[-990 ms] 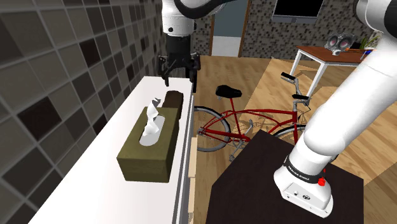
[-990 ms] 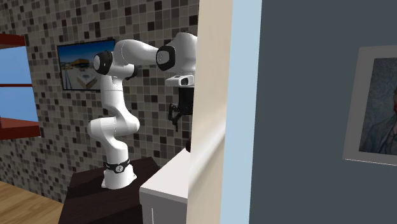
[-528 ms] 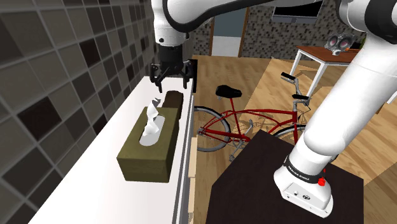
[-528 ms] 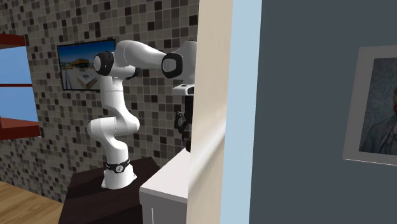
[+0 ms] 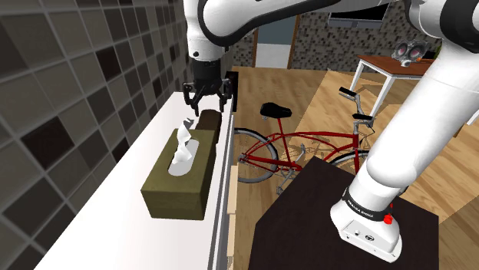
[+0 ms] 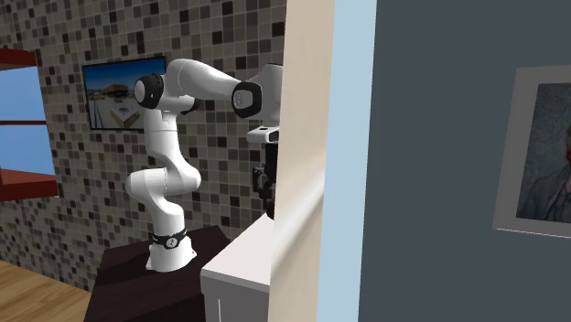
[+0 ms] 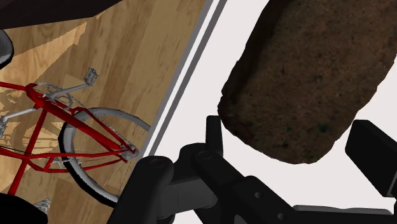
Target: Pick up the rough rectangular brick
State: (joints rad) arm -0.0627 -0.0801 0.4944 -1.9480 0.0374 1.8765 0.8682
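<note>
The brick (image 5: 209, 121) is a dark brown, rough block lying on the white counter (image 5: 165, 123), just beyond the tissue box. My gripper (image 5: 206, 95) hangs right above it, pointing down, fingers open. In the wrist view the brick (image 7: 312, 76) has its rounded near end between my two fingers (image 7: 213, 132), which stand apart on either side without clasping it; the gripper (image 7: 292, 149) straddles that end. In the second exterior view the gripper (image 6: 265, 179) is half hidden behind a pale wall edge.
An olive tissue box (image 5: 180, 175) sits on the counter close in front of the brick. The tiled wall (image 5: 69, 84) runs along the counter's far side. A red bicycle (image 5: 307, 146) stands on the wooden floor beside the counter. The dark stand (image 5: 307, 222) is at lower right.
The gripper has come down toward the brick and shifted slightly to the shoulder view's left. Its fingers have stayed apart. The brick and tissue box have not moved.
</note>
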